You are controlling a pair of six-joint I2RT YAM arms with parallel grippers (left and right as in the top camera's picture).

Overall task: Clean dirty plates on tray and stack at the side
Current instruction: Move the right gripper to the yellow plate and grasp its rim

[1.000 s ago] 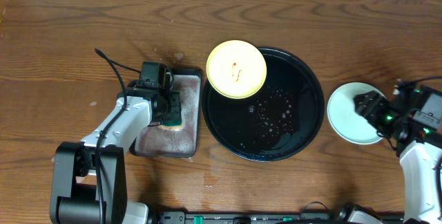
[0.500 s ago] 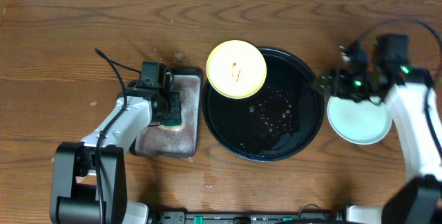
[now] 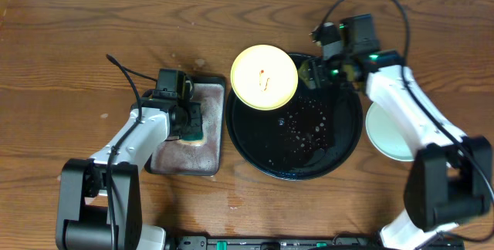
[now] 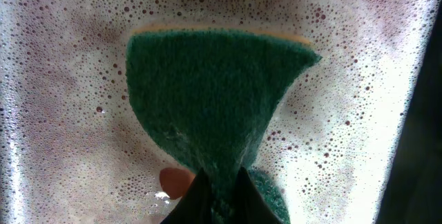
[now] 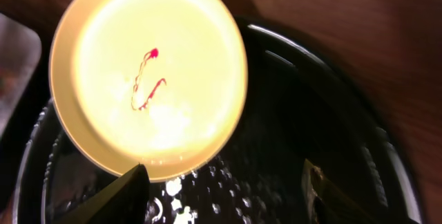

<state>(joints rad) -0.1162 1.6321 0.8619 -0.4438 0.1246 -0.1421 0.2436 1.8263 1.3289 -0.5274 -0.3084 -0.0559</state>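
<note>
Pick-up step: poised with right gripper (image 5: pixel 224 172), jaws wide apart, empty, near yellow plate (image 5: pixel 148 72) on tray (image 5: pixel 324 106) far-left rim. Clamping sponge (image 4: pixel 207 106) in left gripper (image 4: pixel 217 193). Next, likely: nipping plate edge squarely.

Wood table (image 3: pixel 77 34) — black tray (image 3: pixel 294 176) ctr, grey tray (image 3: pixel 185 160) L, mint plate (image 3: pixel 386 138) R.

The yellow plate (image 3: pixel 264 77) is pale, with a thin red smear (image 5: pixel 147 79) in curved lines. The round tray (image 3: pixel 340 151) is glossy black, dotted with white drops. The mint plate (image 3: pixel 384 138) is plain. The sponge (image 4: pixel 210 106) is dark green with an orange edge, and white bubbly foam (image 4: pixel 62 113) lies around it. The grey tray (image 3: pixel 219 138) looks dull. The table (image 3: pixel 77 34) is brown wood with dark grain.
</note>
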